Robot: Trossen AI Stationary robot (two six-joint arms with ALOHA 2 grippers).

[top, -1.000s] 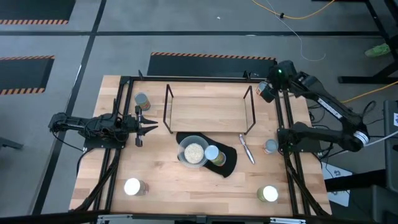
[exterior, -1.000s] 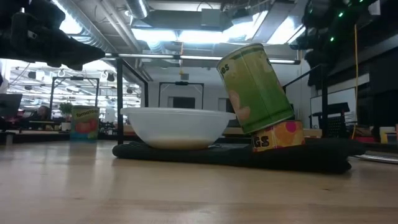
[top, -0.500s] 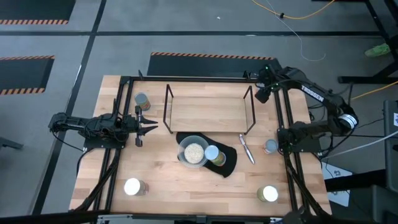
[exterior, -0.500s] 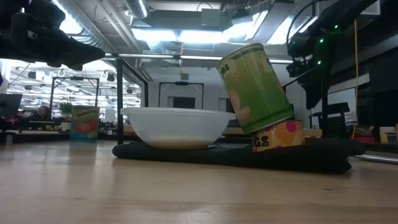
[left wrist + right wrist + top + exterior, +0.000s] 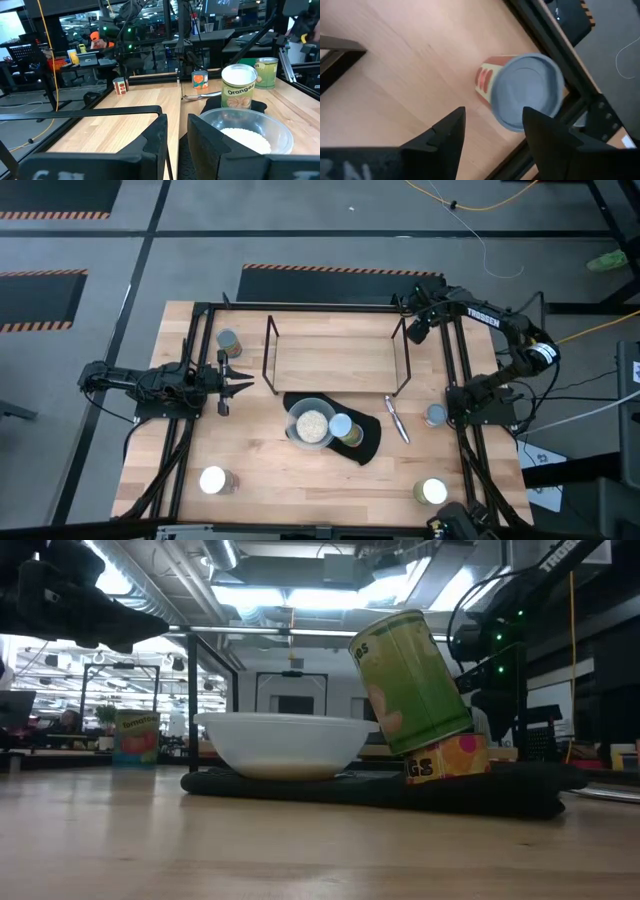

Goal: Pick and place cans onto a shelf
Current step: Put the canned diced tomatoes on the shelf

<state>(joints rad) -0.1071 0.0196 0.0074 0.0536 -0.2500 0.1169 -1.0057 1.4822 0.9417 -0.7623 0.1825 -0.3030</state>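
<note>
A can [image 5: 527, 92] with a red label and a grey-blue top stands on the wood at the table's far right corner, beside the black frame rail. My right gripper [image 5: 494, 112] hangs open just above it, pointing steeply down, fingers on either side and apart from it; in the high view it [image 5: 412, 330] covers the can. The shelf [image 5: 268, 350] of black rods stands at the far middle. Other cans stand at the far left [image 5: 228, 340], near left [image 5: 213, 479], near right [image 5: 432, 491] and right [image 5: 435, 415]. My left gripper [image 5: 243, 383] waits open at the left.
A clear bowl of pale grains [image 5: 311, 424] and a green-labelled can [image 5: 343, 428] sit on a black mat [image 5: 368, 442] in the middle. A silver pen-like thing [image 5: 397, 418] lies to the right of the mat. Black frame rails [image 5: 458, 370] run along both sides.
My right gripper has come down toward the table's far right corner and has tipped from slanting to pointing steeply down over the red-labelled can. The arm's elbow has swung inward and toward the far side.
</note>
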